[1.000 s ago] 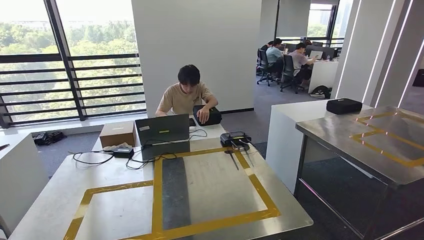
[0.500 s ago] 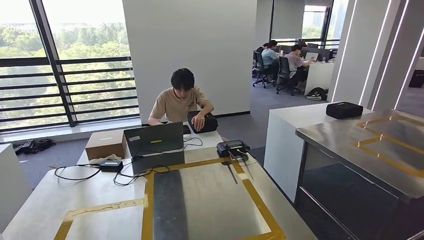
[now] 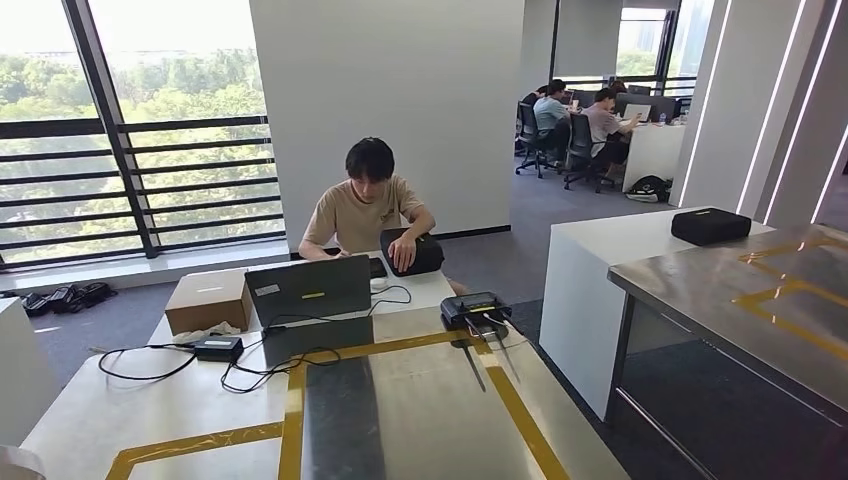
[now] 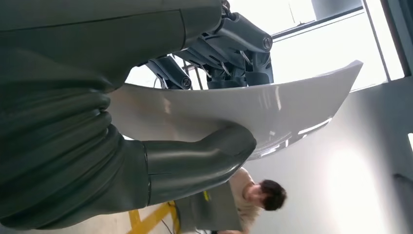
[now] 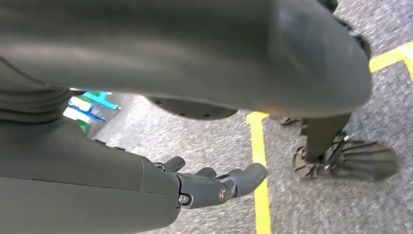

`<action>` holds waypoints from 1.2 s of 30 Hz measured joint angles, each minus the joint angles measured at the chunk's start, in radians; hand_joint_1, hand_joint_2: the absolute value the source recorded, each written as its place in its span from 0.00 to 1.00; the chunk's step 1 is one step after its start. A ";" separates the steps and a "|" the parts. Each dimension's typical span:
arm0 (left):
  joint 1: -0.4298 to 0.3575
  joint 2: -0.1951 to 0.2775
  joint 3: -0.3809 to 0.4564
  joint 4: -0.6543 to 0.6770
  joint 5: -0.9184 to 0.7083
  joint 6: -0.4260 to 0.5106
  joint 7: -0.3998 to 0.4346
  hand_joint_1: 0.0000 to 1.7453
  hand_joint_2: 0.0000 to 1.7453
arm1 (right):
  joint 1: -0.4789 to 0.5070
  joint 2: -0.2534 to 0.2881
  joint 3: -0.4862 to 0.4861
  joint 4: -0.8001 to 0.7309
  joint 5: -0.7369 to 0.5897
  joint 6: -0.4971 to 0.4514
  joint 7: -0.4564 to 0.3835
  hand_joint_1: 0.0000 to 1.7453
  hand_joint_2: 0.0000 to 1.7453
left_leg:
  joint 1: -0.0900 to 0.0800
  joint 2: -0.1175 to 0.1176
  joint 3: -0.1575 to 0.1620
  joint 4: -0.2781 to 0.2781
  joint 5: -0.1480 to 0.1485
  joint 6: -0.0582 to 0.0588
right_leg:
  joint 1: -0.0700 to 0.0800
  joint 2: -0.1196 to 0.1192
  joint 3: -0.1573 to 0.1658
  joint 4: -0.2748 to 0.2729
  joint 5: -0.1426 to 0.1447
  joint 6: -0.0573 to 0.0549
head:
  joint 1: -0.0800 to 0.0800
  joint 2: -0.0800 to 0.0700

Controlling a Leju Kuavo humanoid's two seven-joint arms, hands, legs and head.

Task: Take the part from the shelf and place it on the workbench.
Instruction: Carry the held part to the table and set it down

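Note:
My left hand (image 4: 146, 161) grips the part (image 4: 243, 109), a pale grey, glossy curved panel; the thick thumb presses one face and the dark fingers (image 4: 229, 53) clamp the other. A pale sliver at the bottom left corner of the head view (image 3: 12, 464) may be its edge. The workbench (image 3: 430, 400), a metal top marked with yellow tape rectangles, stands straight ahead. Beside my body, my right hand (image 5: 209, 185) hangs over grey carpet, its fingers loosely bent with nothing in them.
At the bench's far end lie a laptop (image 3: 310, 288), a cardboard box (image 3: 208, 300), a power brick with cables (image 3: 218, 348) and a black device (image 3: 476, 308). A person (image 3: 368, 205) sits behind. A second metal bench (image 3: 760, 300) and a white counter (image 3: 600, 260) stand to the right.
The whole picture has shifted: the camera has moved, and the workbench now lies lower and nearer in view. The seated person and the things on the bench keep their places.

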 joint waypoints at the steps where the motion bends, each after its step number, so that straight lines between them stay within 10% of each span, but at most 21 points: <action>1: -0.021 0.018 -0.008 0.029 -0.053 0.017 0.018 1.00 1.00 | -0.002 0.000 0.000 0.000 0.004 0.001 0.002 0.00 0.00 | 0.000 0.001 0.007 -0.005 -0.004 0.008 | 0.000 0.001 0.006 -0.003 0.006 -0.004 | -0.001 0.000; 4: -0.107 0.061 -0.036 0.144 -0.217 0.078 0.050 1.00 1.00 | -0.010 0.000 0.000 0.000 0.009 0.001 0.006 0.00 0.00 | -0.003 0.004 0.021 -0.024 -0.006 0.049 | 0.001 0.003 0.018 -0.010 0.006 -0.010 | -0.004 0.000; 6: -0.154 0.080 -0.055 0.215 -0.277 0.104 0.054 1.00 1.00 | -0.014 0.001 0.000 0.000 0.011 0.001 0.006 0.00 0.00 | -0.004 0.007 0.028 -0.034 -0.006 0.052 | 0.002 0.006 0.021 -0.013 0.003 -0.015 | -0.005 0.000; 15: -0.447 0.118 -0.234 0.719 -0.794 0.326 0.163 1.00 1.00 | -0.017 0.002 0.010 0.000 0.045 0.019 0.006 0.00 0.00 | -0.003 0.008 0.034 -0.054 0.007 -0.005 | 0.000 0.006 0.021 -0.015 0.005 -0.023 | -0.007 0.000; 27: -0.656 0.099 -0.428 1.298 -0.997 0.394 0.229 1.00 1.00 | -0.015 0.002 0.032 0.000 0.072 0.025 0.006 0.00 0.00 | -0.004 0.015 0.031 -0.054 0.010 -0.010 | -0.001 0.016 0.021 -0.026 0.014 -0.019 | -0.007 0.000; 31: -0.663 0.078 -0.467 1.363 -1.040 0.391 0.224 0.00 1.00 | -0.015 0.002 0.032 0.000 0.069 0.022 0.006 0.00 0.00 | -0.004 0.015 0.030 -0.054 0.009 -0.010 | -0.001 0.016 0.022 -0.030 0.015 -0.017 | -0.007 0.000; 35: -0.663 0.042 -0.514 1.398 -1.091 0.400 0.253 0.00 1.00 | -0.015 0.002 0.032 0.000 0.058 0.016 0.006 0.00 0.00 | -0.004 0.015 0.028 -0.054 0.009 -0.009 | -0.001 0.016 0.023 -0.033 0.017 -0.015 | -0.007 0.000; 36: -0.663 0.034 -0.524 1.404 -1.096 0.401 0.261 0.00 0.75 | -0.015 0.002 0.032 0.000 0.056 0.014 0.006 0.00 0.00 | -0.004 0.015 0.028 -0.054 0.009 -0.008 | -0.001 0.016 0.023 -0.033 0.017 -0.014 | -0.007 0.000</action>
